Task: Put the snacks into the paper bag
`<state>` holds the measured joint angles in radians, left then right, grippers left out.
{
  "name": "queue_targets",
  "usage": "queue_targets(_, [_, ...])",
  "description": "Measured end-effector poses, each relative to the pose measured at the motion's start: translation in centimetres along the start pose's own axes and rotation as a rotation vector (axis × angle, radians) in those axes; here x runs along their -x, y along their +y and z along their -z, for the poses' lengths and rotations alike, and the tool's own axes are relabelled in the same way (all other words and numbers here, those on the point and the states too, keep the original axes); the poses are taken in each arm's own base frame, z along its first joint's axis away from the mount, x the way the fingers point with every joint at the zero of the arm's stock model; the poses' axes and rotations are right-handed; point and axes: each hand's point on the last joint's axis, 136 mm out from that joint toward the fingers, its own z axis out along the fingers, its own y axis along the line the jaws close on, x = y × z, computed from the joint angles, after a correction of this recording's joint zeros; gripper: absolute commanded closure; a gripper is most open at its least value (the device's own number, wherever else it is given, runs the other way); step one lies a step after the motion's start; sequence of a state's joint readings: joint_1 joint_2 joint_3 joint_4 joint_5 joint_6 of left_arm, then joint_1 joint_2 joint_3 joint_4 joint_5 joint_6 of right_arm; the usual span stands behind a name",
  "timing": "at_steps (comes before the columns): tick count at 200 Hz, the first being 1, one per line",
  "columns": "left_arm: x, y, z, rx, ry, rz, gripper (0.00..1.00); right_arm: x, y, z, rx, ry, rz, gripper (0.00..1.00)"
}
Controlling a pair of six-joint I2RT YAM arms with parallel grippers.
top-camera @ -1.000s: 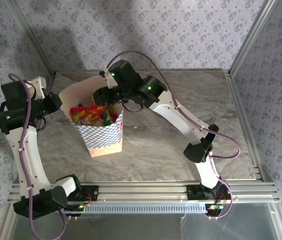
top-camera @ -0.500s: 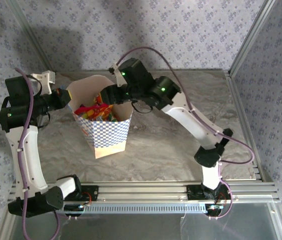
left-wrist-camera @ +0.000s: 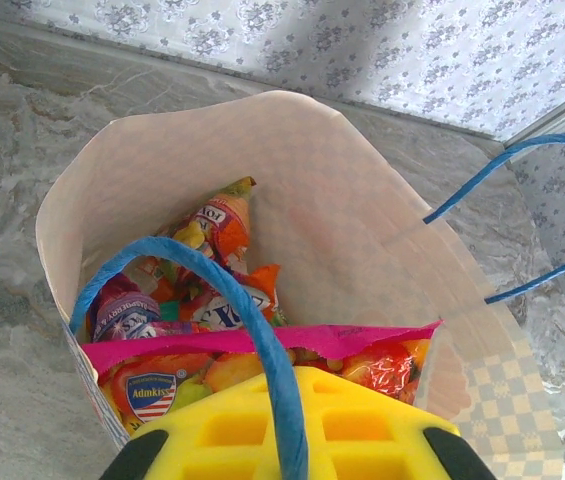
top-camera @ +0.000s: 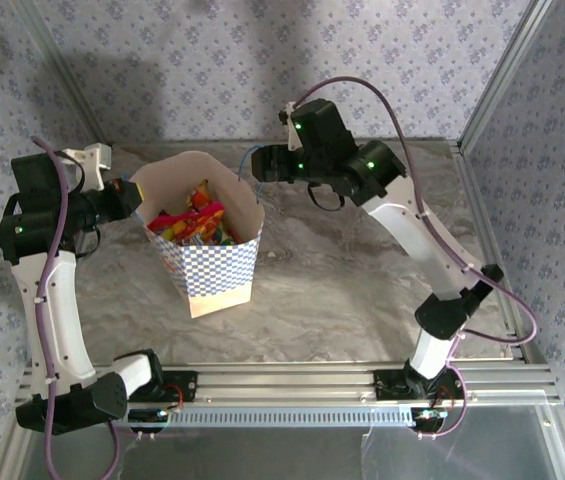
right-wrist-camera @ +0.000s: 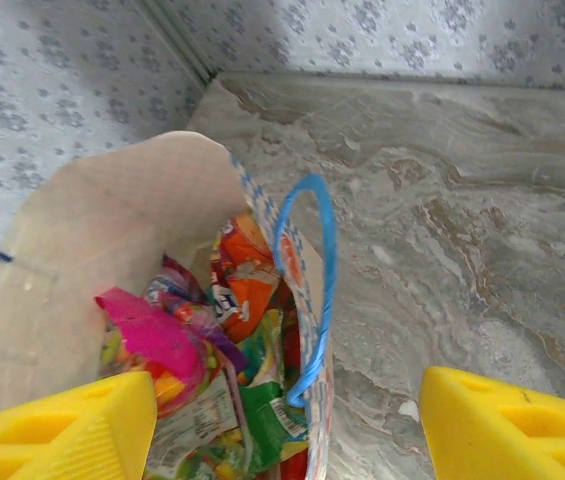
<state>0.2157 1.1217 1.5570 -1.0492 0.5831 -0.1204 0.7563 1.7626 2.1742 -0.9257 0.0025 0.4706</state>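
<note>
Snacks (top-camera: 194, 215): piled inside the paper bag (top-camera: 212, 275), left of centre in the top view, with red, orange and yellow showing at its mouth
Paper bag: stands upright on the marbled table (top-camera: 362, 280) with its mouth open; the blue-and-white checkered front wall faces the lower edge of the top view
Large pink packet (left-wrist-camera: 262, 342): lower centre of the left wrist view, its pink top edge lying across the bag's near side just above the yellow fingers (left-wrist-camera: 362, 430)
Orange packet (left-wrist-camera: 227, 225): centre of that view, leaning deeper in the bag behind the pink one
Purple packet (left-wrist-camera: 122, 312): lower left of that view, against the bag's inner wall
Green packet (right-wrist-camera: 262, 400): lower centre of the right wrist view, below an orange one
Left gripper (top-camera: 134, 195): at the bag's left rim in the top view, jaws together; in its own view the blue cord handle (left-wrist-camera: 157, 245) arcs down into the seam between the fingers, which are clamped on it
Right gripper (top-camera: 260, 163): upper centre of the top view, near the bag's upper right rim; in its own view the yellow fingers sit at the two lower corners, jaws wide apart and free of the bag
Other handle (right-wrist-camera: 320, 250): blue loop standing at the bag's rim, centre of the right wrist view, apart from both yellow fingers
</note>
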Motion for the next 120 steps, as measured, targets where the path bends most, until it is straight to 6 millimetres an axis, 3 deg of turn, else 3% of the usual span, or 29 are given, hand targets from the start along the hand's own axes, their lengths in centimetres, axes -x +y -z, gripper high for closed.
queue_targets(19, [-0.1,0.1,0.0,0.005,0.002,0.001,0.93,-0.9,-0.1,-2.4,-0.005,0.048,-0.003,0.31])
queue_targets(45, [0.0,0.1,0.0,0.008,0.002,0.001,0.93,-1.7,0.1,-4.6,0.013,0.095,-0.012,0.46])
queue_targets(53, [-0.1,0.2,0.0,0.008,0.002,0.001,0.93,-1.7,0.2,-5.1,0.023,0.104,-0.013,0.56])
queue_targets(68, [-0.1,0.2,0.0,0.008,0.002,0.001,0.93,-1.5,0.5,-5.6,0.042,0.108,-0.022,0.86])
queue_targets(78, [-0.1,0.2,0.0,0.008,0.003,0.002,0.94,-1.2,0.7,-5.9,0.055,0.106,-0.028,1.0])
queue_targets(120, [0.1,-0.9,-1.3,-0.048,0.043,0.006,0.96,-0.6,1.5,-5.9,0.115,0.117,-0.036,1.0])
